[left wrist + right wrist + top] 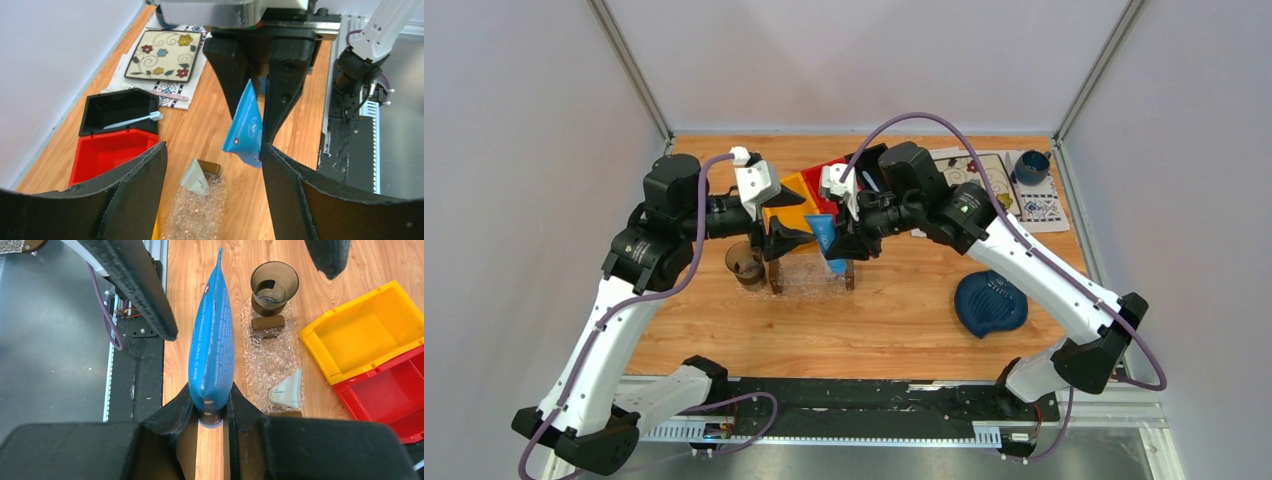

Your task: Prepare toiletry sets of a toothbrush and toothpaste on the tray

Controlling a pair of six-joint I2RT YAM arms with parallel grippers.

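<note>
The tray (809, 280) sits in the middle of the worktop (904, 315). My right hand (211, 402) is clamped on the blue tube (212, 340) above the tray's right end (cap in the jaws). The left hand (212, 147) stands apart around it. The white tube (287, 390) lies on the tray, and the toothbrush (134, 120) lies in the black bin (100, 107) near the far edge.

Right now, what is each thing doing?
blue toothpaste: held in the air
right hand: shut on the blue toothpaste
left hand: open, empty
white toothpaste: lying on the tray
toothbrush: lying in the black bin
red bin: empty
yellow bin: empty
brown cup: upright
</note>
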